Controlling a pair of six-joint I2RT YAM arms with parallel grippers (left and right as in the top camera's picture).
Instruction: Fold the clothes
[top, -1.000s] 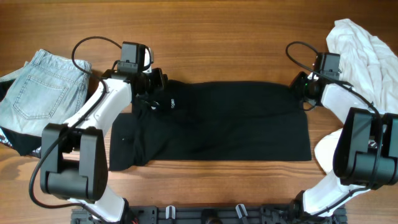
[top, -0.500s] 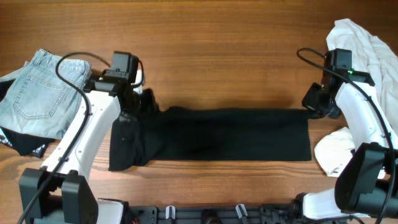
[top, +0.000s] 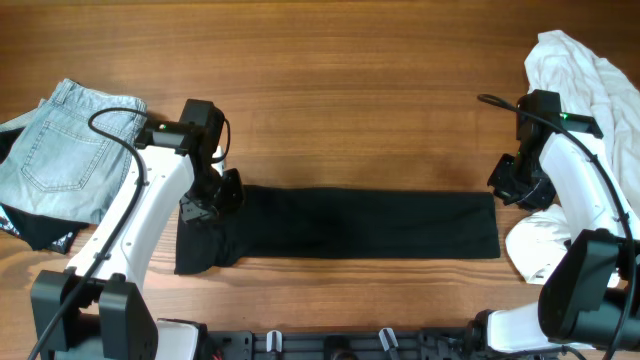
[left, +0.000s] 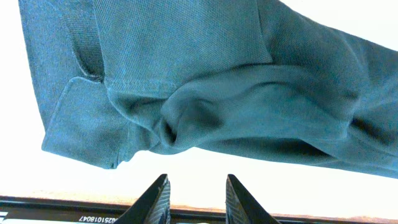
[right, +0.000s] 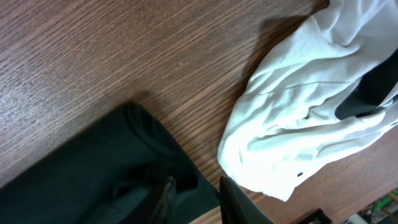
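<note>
A black garment (top: 360, 222) lies folded into a long band across the front of the wooden table. My left gripper (top: 215, 195) is over its left end, next to the short sleeve. In the left wrist view its jaws (left: 196, 190) are open and empty, just clear of the bunched cloth (left: 217, 93). My right gripper (top: 508, 188) is at the band's right end. In the right wrist view its fingers (right: 198, 199) stand apart over the edge of the black cloth (right: 93, 168).
White clothes (top: 585, 80) are heaped at the right edge, and a white piece (top: 535, 250) lies close to my right gripper; it also shows in the right wrist view (right: 298, 112). Folded jeans (top: 70, 150) lie at the left on a black item (top: 40, 230).
Both grippers pulled the garment's far edge towards the front, folding it into a narrow band. The left gripper has let go of the cloth.
</note>
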